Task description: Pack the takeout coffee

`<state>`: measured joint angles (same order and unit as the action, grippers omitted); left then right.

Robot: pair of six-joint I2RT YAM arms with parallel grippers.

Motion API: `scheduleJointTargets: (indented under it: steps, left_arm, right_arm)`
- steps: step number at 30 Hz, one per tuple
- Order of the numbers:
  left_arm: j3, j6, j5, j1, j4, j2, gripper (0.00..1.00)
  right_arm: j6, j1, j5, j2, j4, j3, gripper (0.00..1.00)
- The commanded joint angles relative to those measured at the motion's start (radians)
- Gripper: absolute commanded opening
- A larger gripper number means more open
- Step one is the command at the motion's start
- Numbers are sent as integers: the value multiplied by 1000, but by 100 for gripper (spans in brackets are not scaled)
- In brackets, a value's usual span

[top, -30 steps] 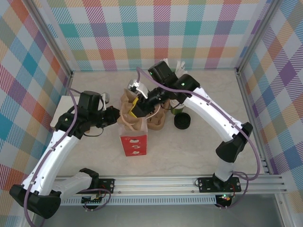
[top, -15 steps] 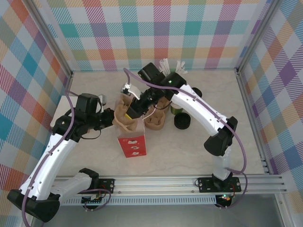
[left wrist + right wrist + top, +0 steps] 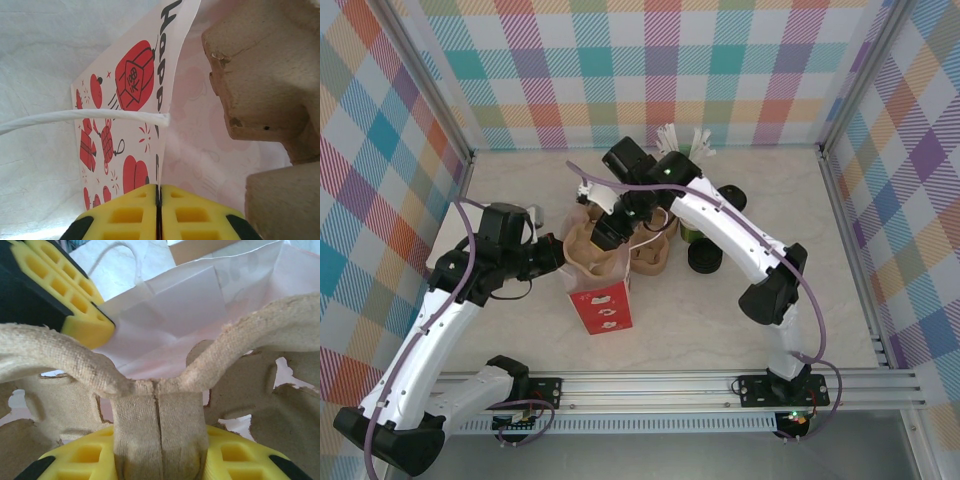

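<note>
A white paper bag with red prints [image 3: 605, 305] stands upright in front of the arms. My left gripper [image 3: 560, 255] is shut on its left rim [image 3: 159, 187], with the bag wall [image 3: 125, 100] and string handle [image 3: 75, 117] ahead. My right gripper [image 3: 608, 232] is shut on the middle handle of a brown pulp cup carrier [image 3: 65, 360], which hangs in the bag's mouth [image 3: 185, 305]. Its holes look empty. A dark green cup [image 3: 692, 235] peeks out beside the right arm. Its top is hidden, so I cannot tell whether it is the takeout coffee.
A second pulp carrier [image 3: 650, 258] sits right of the bag. A round black lid [image 3: 705, 258] lies beside it, with another dark round thing [image 3: 732, 195] farther back. White stirrers [image 3: 680, 140] stand near the back wall. Metal frame posts edge the table.
The right gripper has carried the carrier left and down into the bag's mouth. The left gripper has closed tighter on the bag's rim and shifted slightly.
</note>
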<state>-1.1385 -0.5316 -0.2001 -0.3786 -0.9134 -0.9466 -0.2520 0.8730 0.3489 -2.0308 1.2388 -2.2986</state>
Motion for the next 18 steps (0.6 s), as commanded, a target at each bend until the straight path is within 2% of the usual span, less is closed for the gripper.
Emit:
scheduleJointTargets:
  steps: [1, 18]
  left_arm:
    - [13, 4, -25, -8, -9, 10, 8]
    - [-9, -1, -61, -8, 22, -17, 3]
  right_arm:
    - [-20, 11, -76, -13, 48, -35, 31]
    - [-134, 73, -254, -23, 117, -28, 32]
